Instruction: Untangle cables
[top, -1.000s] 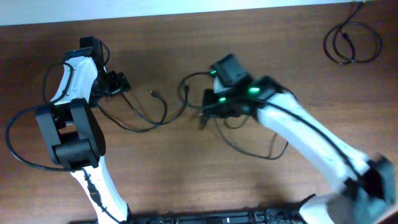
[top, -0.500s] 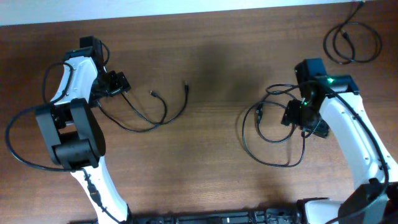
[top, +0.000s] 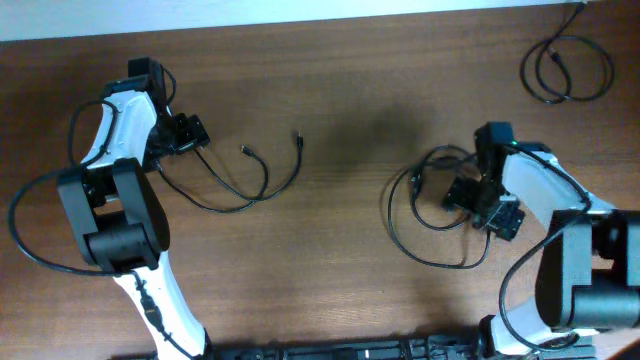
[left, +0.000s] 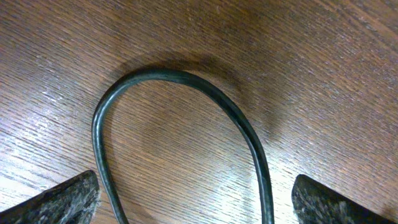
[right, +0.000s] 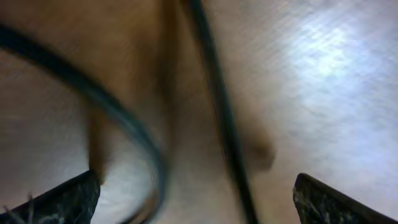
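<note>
One thin black cable (top: 232, 186) lies in a loose curve on the left of the wooden table, its two plug ends (top: 299, 138) pointing up. My left gripper (top: 188, 134) hovers open over its left end. In the left wrist view a bend of this cable (left: 186, 79) lies flat between the wide-apart fingertips (left: 64, 200), untouched. A second cable (top: 425, 240) lies in overlapping loops at the right. My right gripper (top: 483, 205) stands open just above those loops. The right wrist view is blurred and shows two strands (right: 219, 118) under the open jaws, with nothing gripped.
A third black cable (top: 566, 70) sits coiled at the table's far right corner. Thick black arm wiring (top: 30, 250) loops out beside the left arm's base. Bare wood (top: 350, 200) separates the left and right cables.
My right arm swept from the table's middle to the right with the looped cable, then opened and left it lying there. The left arm and its cable have not moved.
</note>
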